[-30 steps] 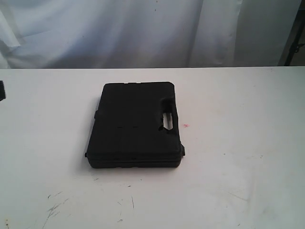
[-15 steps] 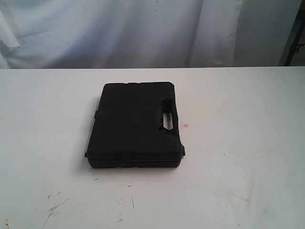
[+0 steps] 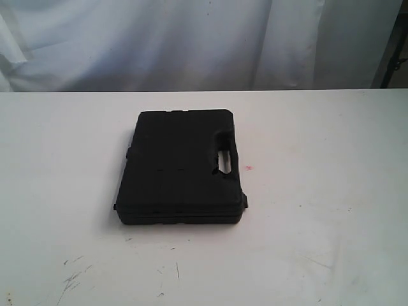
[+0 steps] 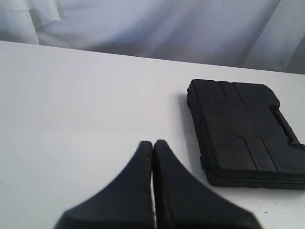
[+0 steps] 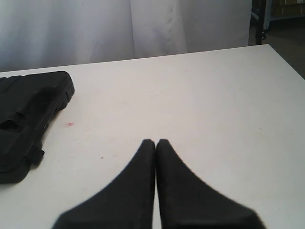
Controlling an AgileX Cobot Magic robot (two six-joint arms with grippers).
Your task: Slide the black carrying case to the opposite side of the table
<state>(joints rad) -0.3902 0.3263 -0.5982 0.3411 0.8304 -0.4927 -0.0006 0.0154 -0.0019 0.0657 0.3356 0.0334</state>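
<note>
The black carrying case (image 3: 180, 167) lies flat on the white table (image 3: 319, 191), a little left of the middle, with its handle slot toward the right. The left wrist view also shows the case (image 4: 243, 131), some way off from my left gripper (image 4: 153, 143), which is shut on nothing above bare tabletop. My right gripper (image 5: 156, 142) is shut and empty too, with the case (image 5: 26, 114) well off to one side. Neither gripper shows in the exterior view.
A white curtain (image 3: 191, 38) hangs behind the table's far edge. A tiny red spot (image 3: 249, 167) marks the tabletop just right of the case, and dark scuffs (image 3: 76, 274) lie near the front left. A dark stand (image 3: 392, 64) is at the far right.
A dark bit of the left arm at the exterior view's left edge one second ago has gone out of view. The case has not moved.
</note>
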